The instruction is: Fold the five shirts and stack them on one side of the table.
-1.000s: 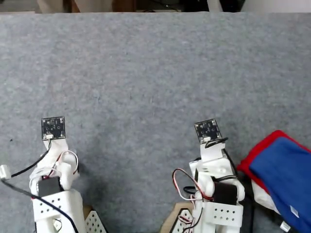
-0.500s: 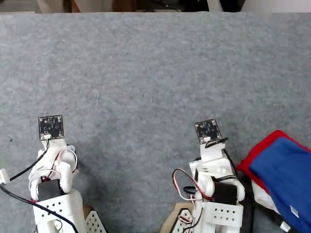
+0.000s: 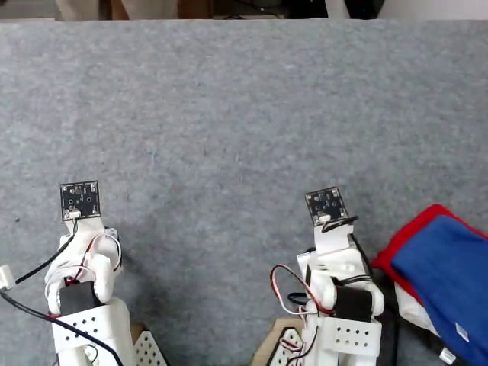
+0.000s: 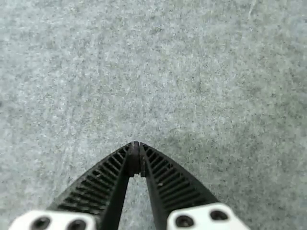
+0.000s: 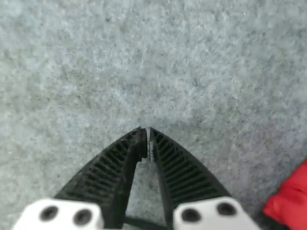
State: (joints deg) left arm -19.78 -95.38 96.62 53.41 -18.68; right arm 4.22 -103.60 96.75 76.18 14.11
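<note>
Both clenched, tips touching: left gripper [image 4: 135, 160] and right gripper [image 5: 146, 141], each low over the grey table [image 3: 244, 99] near its front edge. Folded shirts [image 3: 446, 267] sit stacked at the front right corner, blue on top, red beneath.

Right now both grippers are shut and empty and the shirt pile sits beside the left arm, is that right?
Not quite. The shirt pile sits beside the right arm, not the left: the high view shows it there. The left gripper and right gripper are shut and empty, as you said.
</note>
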